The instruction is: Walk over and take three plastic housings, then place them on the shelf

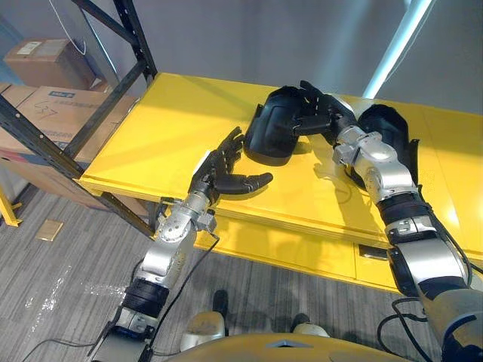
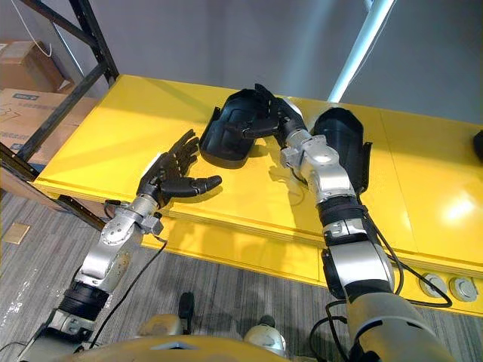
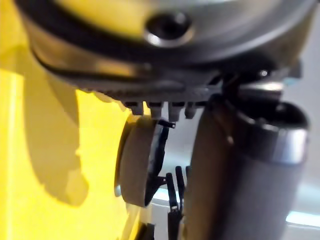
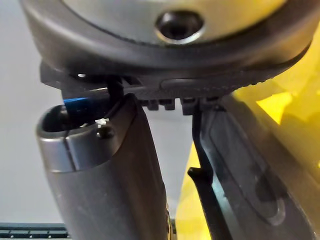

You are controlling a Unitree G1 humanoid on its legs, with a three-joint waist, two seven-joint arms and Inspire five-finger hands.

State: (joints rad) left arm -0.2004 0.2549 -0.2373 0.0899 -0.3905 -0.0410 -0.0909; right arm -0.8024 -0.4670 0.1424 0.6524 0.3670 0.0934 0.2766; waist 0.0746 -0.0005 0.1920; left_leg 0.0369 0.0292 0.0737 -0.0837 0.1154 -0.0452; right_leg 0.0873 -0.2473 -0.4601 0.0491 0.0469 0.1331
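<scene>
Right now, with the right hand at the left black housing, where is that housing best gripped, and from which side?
Grip the left housing by its right wall, coming from the right and above: it lies hollow side up on the yellow shelf, so a thumb fits inside the rim with fingers outside. The right hand hovers open at it; the left hand hovers open.

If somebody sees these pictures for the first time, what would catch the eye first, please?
The bright yellow flat shelf board dominates the scene, with two dark shells lying on it. The right robot hand hovers open at the black curved plastic housing near the middle, and a second black plastic housing lies beside that arm's forearm. The left robot hand hovers open over the board's front edge.
</scene>
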